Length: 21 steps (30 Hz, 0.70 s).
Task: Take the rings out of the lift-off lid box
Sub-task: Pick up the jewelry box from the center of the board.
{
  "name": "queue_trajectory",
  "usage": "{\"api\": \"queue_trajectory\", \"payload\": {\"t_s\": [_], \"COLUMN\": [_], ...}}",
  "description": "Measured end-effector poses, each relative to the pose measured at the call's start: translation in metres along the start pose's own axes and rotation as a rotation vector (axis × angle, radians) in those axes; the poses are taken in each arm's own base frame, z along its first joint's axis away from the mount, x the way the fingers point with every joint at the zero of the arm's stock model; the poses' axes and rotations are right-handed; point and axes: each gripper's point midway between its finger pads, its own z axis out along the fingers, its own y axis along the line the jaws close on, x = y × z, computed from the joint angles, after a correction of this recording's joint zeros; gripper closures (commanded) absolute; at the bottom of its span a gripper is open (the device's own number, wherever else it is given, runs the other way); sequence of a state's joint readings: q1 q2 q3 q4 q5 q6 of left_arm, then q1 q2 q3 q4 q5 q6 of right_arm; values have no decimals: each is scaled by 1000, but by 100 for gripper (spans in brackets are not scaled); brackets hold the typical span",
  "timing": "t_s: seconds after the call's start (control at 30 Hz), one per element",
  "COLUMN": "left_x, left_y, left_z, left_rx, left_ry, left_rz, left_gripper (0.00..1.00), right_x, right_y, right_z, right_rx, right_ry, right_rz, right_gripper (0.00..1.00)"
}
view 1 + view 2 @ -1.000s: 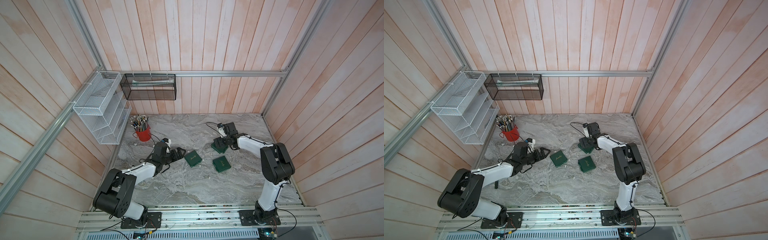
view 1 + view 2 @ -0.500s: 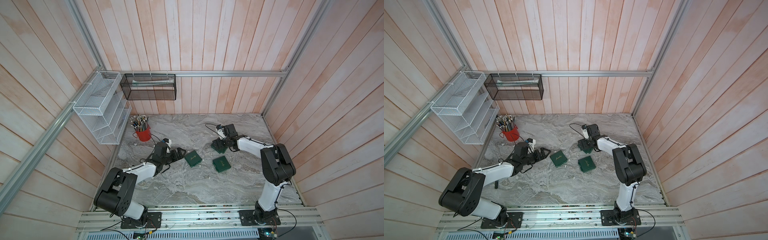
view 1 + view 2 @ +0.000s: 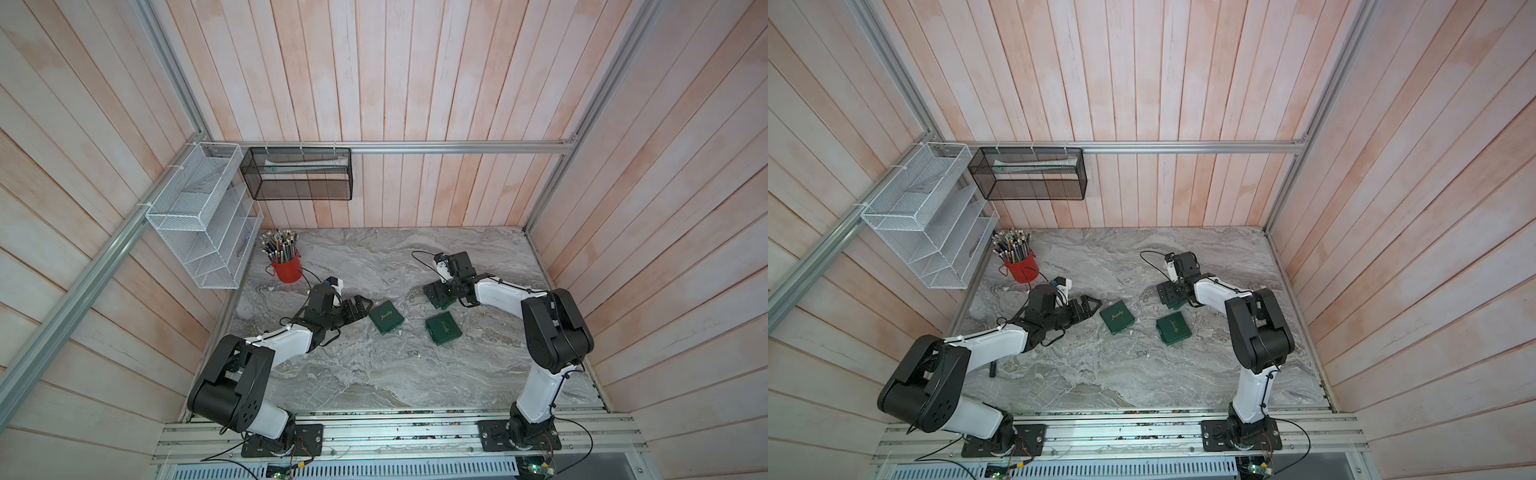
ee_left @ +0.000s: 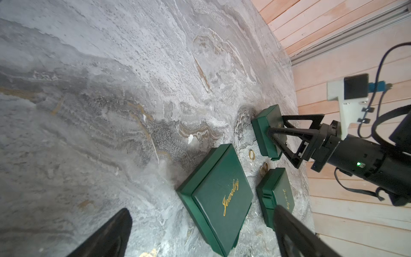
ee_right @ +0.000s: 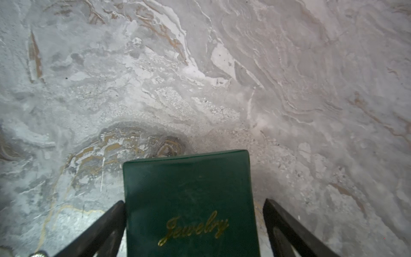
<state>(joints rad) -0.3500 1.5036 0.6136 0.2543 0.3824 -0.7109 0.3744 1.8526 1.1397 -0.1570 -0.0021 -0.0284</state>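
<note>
Three shut green boxes marked "Jewelry" lie mid-table; I cannot tell which is the lift-off lid box. My left gripper [image 3: 365, 305] [image 4: 201, 209] is open, its fingers just short of the nearest box [image 3: 386, 318] [image 4: 218, 195]. The second box [image 3: 444, 329] [image 4: 277, 191] lies to its right. My right gripper [image 3: 442, 291] [image 5: 193, 202] is open and straddles the third box [image 5: 189, 200] [image 4: 264, 131], one finger against its edge. Small rings [image 4: 251, 154] lie on the marble between the boxes, two more [image 4: 264, 167] close together beside the second box.
A red cup of pencils [image 3: 286, 266] stands at the back left. A white wire rack [image 3: 203, 220] and a black mesh basket [image 3: 297, 174] hang on the walls. Wooden walls close three sides. A small dark object [image 3: 993, 369] lies by the left arm.
</note>
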Motion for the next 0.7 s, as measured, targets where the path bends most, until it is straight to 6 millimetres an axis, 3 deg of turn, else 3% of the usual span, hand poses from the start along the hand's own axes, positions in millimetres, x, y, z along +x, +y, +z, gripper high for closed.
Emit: {"api": "queue_trajectory", "payload": {"t_s": [0.37, 0.4, 0.53, 0.7], "left_x": [3, 3, 3, 3], "left_y": [3, 3, 3, 3], "left_z": [3, 3, 3, 3], "left_rx": [-2, -1, -1, -2], "left_ry": [12, 11, 11, 11], "left_rz": [-9, -9, -11, -11], "left_gripper": [0, 0, 0, 0], "right_x": [6, 8, 12, 8], "right_y": [8, 9, 11, 12], "right_z": [4, 5, 11, 9], "right_rx": [29, 30, 32, 19], "right_ry": [28, 32, 48, 26], "right_rz": [-29, -30, -16, 16], "right_gripper": [2, 4, 27, 28]}}
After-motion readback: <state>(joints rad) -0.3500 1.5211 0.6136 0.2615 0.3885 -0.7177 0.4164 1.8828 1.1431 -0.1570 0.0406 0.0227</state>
